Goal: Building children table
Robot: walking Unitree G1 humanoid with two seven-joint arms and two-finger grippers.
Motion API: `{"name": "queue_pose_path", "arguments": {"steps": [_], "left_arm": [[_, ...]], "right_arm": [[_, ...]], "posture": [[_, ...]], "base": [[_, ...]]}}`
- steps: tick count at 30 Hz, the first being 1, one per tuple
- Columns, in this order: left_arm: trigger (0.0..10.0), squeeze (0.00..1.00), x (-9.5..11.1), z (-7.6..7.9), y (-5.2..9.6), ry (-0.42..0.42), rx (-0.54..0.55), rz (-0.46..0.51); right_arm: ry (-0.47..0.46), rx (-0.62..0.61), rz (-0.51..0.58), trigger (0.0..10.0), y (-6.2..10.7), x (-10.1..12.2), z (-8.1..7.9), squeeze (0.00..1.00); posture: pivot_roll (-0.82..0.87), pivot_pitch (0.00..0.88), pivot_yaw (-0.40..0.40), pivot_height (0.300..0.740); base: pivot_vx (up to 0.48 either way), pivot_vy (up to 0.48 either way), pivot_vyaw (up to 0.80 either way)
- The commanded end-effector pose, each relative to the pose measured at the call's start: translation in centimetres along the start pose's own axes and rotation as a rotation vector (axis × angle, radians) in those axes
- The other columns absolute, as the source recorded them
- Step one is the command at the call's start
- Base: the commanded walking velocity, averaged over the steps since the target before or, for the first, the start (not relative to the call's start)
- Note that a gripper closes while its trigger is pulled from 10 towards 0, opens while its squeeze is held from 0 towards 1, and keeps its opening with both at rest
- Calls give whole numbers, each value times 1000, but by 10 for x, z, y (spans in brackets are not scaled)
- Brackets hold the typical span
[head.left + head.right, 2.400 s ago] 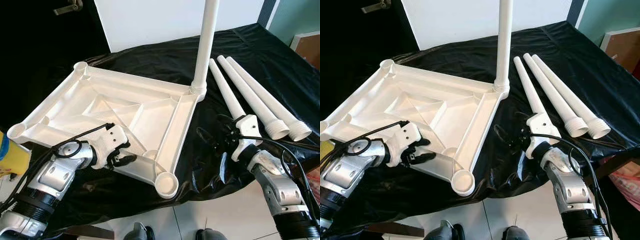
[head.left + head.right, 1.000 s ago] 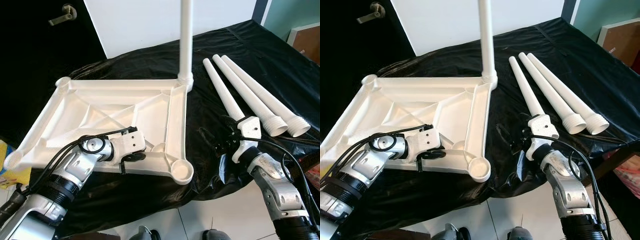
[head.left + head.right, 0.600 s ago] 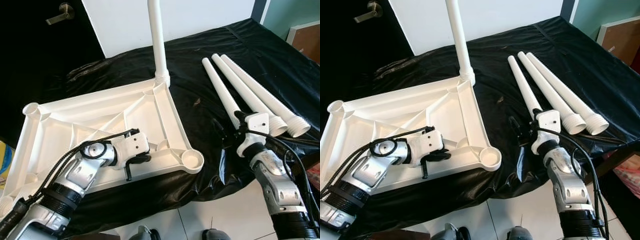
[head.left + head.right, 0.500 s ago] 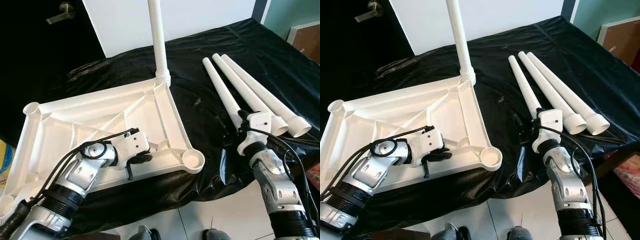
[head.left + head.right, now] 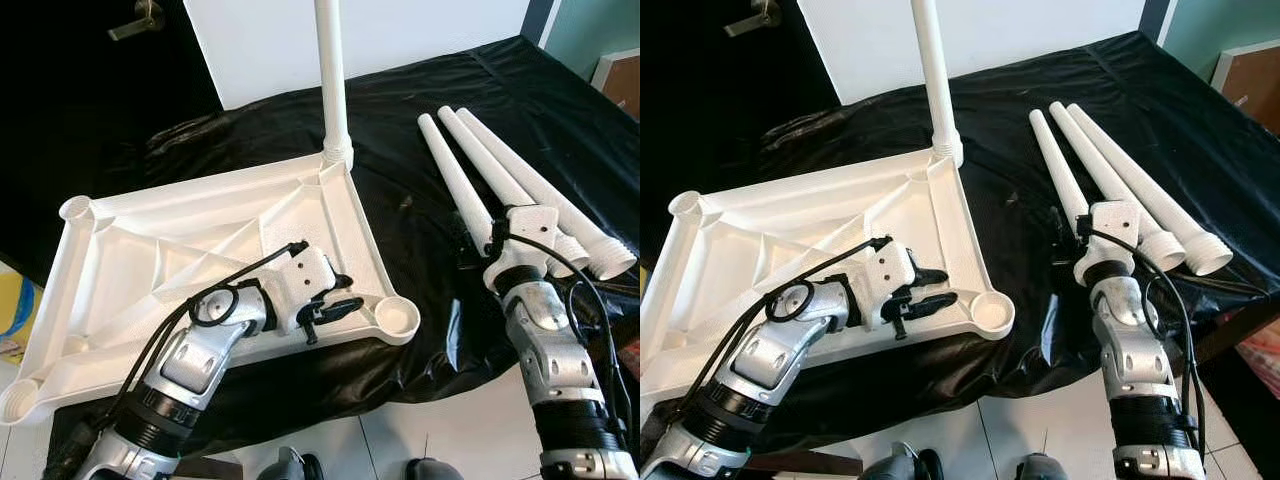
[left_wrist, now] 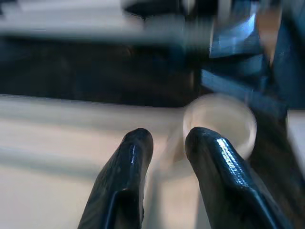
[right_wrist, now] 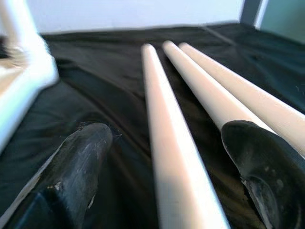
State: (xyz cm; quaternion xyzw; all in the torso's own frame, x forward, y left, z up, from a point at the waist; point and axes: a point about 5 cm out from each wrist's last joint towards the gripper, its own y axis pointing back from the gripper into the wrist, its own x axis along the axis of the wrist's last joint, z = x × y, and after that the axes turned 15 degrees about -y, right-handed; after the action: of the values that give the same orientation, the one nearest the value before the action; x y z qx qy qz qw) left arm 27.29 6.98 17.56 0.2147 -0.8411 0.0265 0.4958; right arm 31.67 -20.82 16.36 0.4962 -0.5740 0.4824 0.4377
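Since 0.5 s ago the right gripper (image 7: 167, 143) has slid fwd along the nearest loose leg (image 5: 1065, 185) — fingers spread wide, straddling it, not clamped — while the tabletop (image 5: 180, 260), upside down on the black cloth (image 5: 1040, 90) w/ one leg (image 5: 333, 80) upright in its far corner, has barely shifted. Left gripper (image 5: 935, 288) sits at the near rail by the empty corner socket (image 5: 398, 319), fingers slightly parted, gripping nothing. Left wrist view — blurred — shows its fingertips (image 6: 136, 143) just short of that socket; head views can't show the right fingers' gap.
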Motion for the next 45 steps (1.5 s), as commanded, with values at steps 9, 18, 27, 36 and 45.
{"name": "queue_pose_path", "arguments": {"steps": [9,18,27,36,45], "left_arm": [[10000,0,22,-5,3,13,69,82],[10000,0,29,-2,1,26,64,98],[10000,0,35,-1,1,42,64,114],[10000,0,37,1,1,50,67,116],[10000,0,38,0,0,65,78,116]], "right_arm": [[8,-104,-142,10000,-8,-8,11,0],[-100,-111,-274,10000,-20,-1,2,0],[-111,-137,-438,10000,-28,4,4,0],[-99,-188,-619,10000,-27,3,13,0],[-196,-175,-826,10000,-25,-1,15,0]], "posture": [[-89,126,118,740],[-96,128,116,740],[-96,130,114,740],[-95,134,109,740],[-102,133,106,740]], "base": [[0,0,0],[0,0,0],[0,0,0],[0,0,0],[0,0,0]]}}
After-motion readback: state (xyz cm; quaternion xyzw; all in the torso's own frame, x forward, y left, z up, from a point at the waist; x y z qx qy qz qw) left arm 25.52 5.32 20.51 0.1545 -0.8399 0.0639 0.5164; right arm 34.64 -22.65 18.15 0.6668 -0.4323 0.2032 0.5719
